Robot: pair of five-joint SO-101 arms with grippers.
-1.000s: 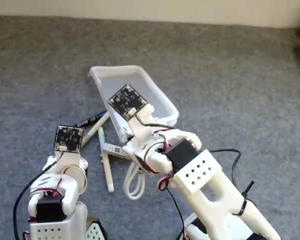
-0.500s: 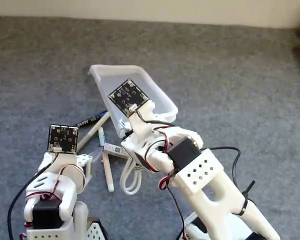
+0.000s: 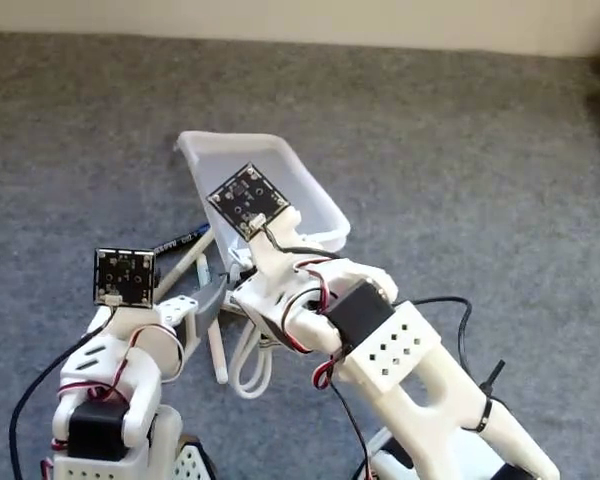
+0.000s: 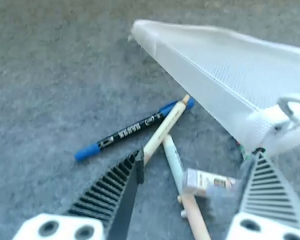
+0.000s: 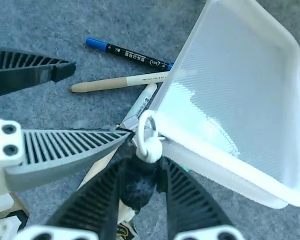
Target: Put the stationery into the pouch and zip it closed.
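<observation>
Seen from above, the translucent pouch (image 3: 235, 155) lies open-mouthed on the grey carpet (image 3: 460, 150), with its near corner under the right arm's wrist. The pens fan out just beside it, and the left gripper (image 3: 195, 305) hovers over them with its fingers spread. A white cord (image 3: 245, 365) loops nearer the arms' bases. In the left wrist view those spread fingers bracket the pile: a blue-capped marker (image 4: 127, 131), a cream pen (image 4: 165, 125) crossing its far end, a pale pen (image 4: 172, 160), and a small block (image 4: 205, 181) touching the pale pen. The pens look light, stiff and smooth-barrelled, so they are likely to roll or skid. Each is best pinched at mid-barrel, fingers across its length, away from where they overlap. In the right wrist view the right gripper (image 5: 140, 167) has its fingers pressed together on a dark tab (image 5: 136, 186) at the pouch's corner, just below a white ring (image 5: 149, 135). The pouch wall looks thin, soft and very light, so it would probably sag or slide if pushed. That corner tab seems the soundest hold for keeping the mouth presented.
</observation>
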